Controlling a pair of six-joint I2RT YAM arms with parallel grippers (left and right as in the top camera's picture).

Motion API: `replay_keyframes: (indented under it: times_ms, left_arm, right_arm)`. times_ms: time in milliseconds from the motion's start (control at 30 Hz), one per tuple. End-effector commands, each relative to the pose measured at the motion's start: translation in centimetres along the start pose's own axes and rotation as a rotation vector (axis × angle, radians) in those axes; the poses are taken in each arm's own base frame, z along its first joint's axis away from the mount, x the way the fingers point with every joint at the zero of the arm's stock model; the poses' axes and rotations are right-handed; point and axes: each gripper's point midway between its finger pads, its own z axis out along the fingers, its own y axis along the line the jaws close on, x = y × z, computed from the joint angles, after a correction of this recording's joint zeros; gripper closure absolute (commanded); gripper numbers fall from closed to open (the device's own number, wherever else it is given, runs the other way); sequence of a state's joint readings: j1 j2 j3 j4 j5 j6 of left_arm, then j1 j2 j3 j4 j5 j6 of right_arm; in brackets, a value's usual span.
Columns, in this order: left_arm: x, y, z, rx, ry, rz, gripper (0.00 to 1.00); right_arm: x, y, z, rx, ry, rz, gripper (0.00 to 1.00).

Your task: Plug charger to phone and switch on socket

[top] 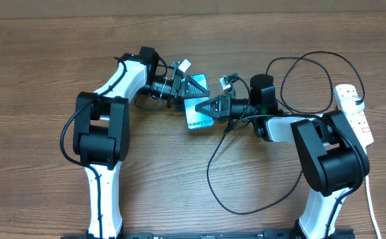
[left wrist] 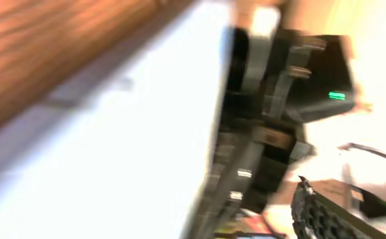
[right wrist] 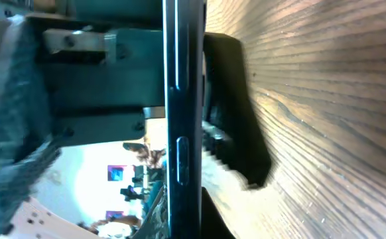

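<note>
- Table (left wrist: pixel 54 46): brown wood grain is seen in the upper left corner, heavily blurred.
- Phone (left wrist: pixel 113 153): a pale, smooth face is shown slanting across the left and centre of the frame.
- Dark mechanism (left wrist: pixel 259 126): it is set against the phone's right-hand edge; its detail is lost to blur.
- Black housing (left wrist: pixel 322 79): it is placed at upper right, and a small green light is lit on it.
- Ribbed black finger (left wrist: pixel 325 216): it is seen at the lower right.
- Thin dark cable (left wrist: pixel 379 154): it is traced along the right margin against a bright background.
</note>
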State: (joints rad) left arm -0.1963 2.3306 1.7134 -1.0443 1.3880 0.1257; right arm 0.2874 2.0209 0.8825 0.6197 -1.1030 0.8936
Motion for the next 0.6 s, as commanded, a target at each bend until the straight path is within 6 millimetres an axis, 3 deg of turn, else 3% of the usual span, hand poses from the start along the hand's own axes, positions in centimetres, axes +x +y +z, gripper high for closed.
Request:
replay_keyframes:
  times_ms: [0,333,567]
  left_arm:
    - [-0.1,-2.9,0.5,0.191,-0.015,0.084,0.23]
    - [-0.7,-3.0,0.3,0.19,-0.023,0.132,0.51]
    - [-1.4,-3.0,0.3,0.19,-0.023,0.14,0.53]
  right_arm:
    - [0.3,2.2,0.2,-0.055,0.045,0.055,0.96]
    - [-1.8,3.6,0.4,-0.079,-0.05,0.122,0.96]
    - [-0.8,3.8,1.9,-0.071,-0.029,0.124,0.96]
